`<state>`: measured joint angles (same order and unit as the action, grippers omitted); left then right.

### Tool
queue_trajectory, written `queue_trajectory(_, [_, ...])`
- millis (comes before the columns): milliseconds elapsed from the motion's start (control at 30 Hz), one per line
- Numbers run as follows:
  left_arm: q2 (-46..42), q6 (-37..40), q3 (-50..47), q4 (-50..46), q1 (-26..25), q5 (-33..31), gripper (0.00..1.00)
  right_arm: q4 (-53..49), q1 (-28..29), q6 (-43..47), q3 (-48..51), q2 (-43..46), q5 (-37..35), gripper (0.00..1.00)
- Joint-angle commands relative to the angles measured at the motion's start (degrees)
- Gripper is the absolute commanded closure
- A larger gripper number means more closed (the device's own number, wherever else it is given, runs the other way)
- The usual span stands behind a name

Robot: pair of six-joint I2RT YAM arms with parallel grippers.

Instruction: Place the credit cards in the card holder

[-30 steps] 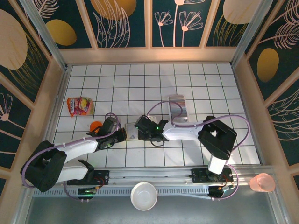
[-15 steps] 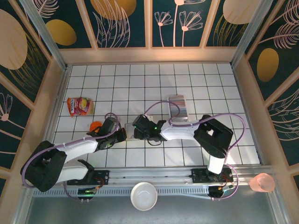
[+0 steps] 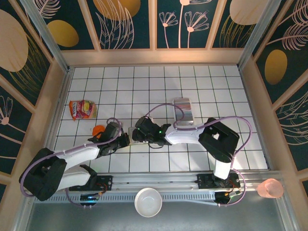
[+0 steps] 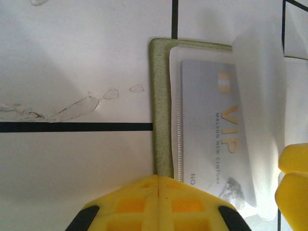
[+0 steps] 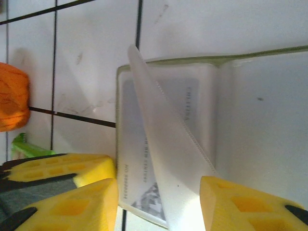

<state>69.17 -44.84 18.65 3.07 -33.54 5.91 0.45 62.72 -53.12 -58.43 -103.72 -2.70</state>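
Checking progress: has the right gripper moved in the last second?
Yes. The right gripper slid left, away from the clear tray, further over the card holder.

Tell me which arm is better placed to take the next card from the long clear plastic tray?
Right. The open right pincer hovers at the olive-green card holder, nearer the tray; the left pincer sits shut at its far edge.

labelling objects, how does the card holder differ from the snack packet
The card holder is olive-edged, pale inside; the snack packet is red-orange and yellow. The card holder lies open, holding a card; the snack packet sits alone at far left. Both lie on the tiled table.
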Motion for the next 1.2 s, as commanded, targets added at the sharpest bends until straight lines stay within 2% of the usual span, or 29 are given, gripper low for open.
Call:
queue_trajectory(0, [-1.3,-2.2,-1.5,1.5,-0.2,0.0,1.0,4.1,-0.3,-1.6,0.4,-1.2,1.5,0.52])
queue_trajectory(233, [-6.4,-4.0,-1.8,-0.3,-0.2,-2.2,1.0,7.3,-0.3,-2.5,0.7,-2.2,3.8,0.52])
queue_trajectory(567, [-18.4,-7.7,-2.8,-8.3,-0.2,-10.8,1.0,11.1,-0.4,-3.0,-0.2,-4.5,6.9,0.52])
queue_trajectory(800, [-26.0,-8.6,-1.3,-16.4,-0.2,-18.9,1.0,17.6,-0.4,0.1,-1.4,-3.2,9.5,0.52])
queue_trajectory(933, [-29.7,-9.4,-0.8,-17.4,-0.2,-19.8,1.0,18.9,-0.8,4.1,-3.5,-0.3,10.2,0.52])
queue_trajectory(1067, [-31.6,-8.6,-0.6,-17.0,-0.2,-20.4,1.0,19.3,-2.1,9.4,-2.8,6.0,7.3,0.52])
queue_trajectory(1167, [-30.7,-7.8,0.5,-16.9,-0.2,-20.1,0.94,18.3,-4.2,16.0,-1.2,12.2,4.2,0.52])
